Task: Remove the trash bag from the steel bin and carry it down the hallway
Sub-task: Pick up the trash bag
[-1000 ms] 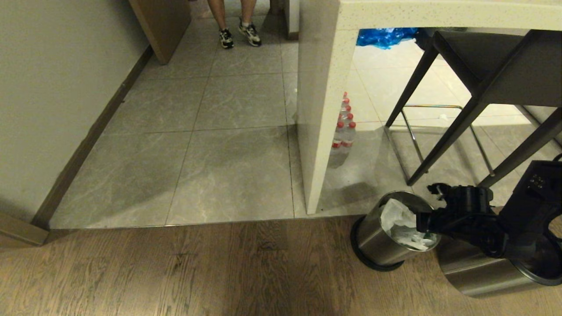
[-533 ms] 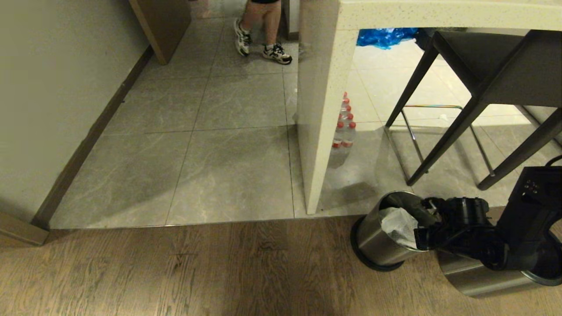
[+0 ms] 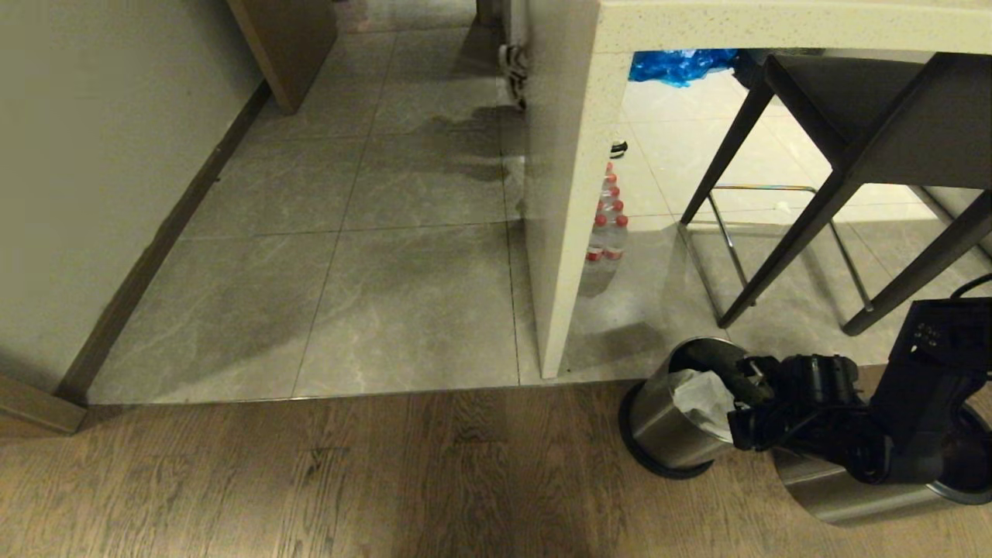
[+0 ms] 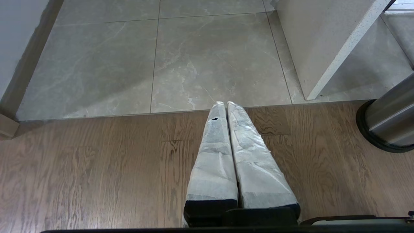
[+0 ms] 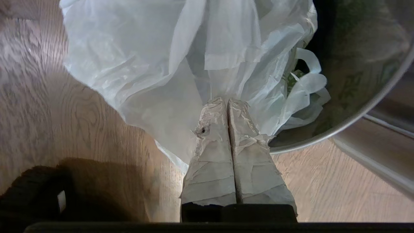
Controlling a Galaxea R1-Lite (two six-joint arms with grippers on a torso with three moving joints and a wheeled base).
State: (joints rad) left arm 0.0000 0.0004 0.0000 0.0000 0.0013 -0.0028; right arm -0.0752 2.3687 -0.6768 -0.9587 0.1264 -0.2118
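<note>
The steel bin point(image 3: 665, 434) stands on the wood floor by the counter's foot, with the white trash bag point(image 3: 697, 391) bunched up in its mouth. My right gripper point(image 3: 738, 403) reaches into the bin from the right. In the right wrist view its taped fingers point(image 5: 210, 142) are pressed together, and the bag's point(image 5: 155, 64) folds fan out from their tips, over the bin's rim point(image 5: 355, 116). My left gripper point(image 4: 225, 104) hangs shut and empty above the wood floor, with the bin point(image 4: 388, 126) off to its side. The hallway's grey tiles point(image 3: 387, 256) stretch ahead.
A larger steel bin point(image 3: 845, 488) lies under my right arm. A cream counter pillar point(image 3: 566, 194) stands just beyond the bin, with water bottles point(image 3: 608, 232) behind it. A dark stool point(image 3: 852, 116) is at the right, and a blue bag point(image 3: 674, 63) lies beyond. A person's shoe point(image 3: 511, 70) shows by the pillar.
The bag has been gathered from lying spread over the bin's mouth into a raised bunch at my right gripper. The person has walked across the hallway to behind the pillar.
</note>
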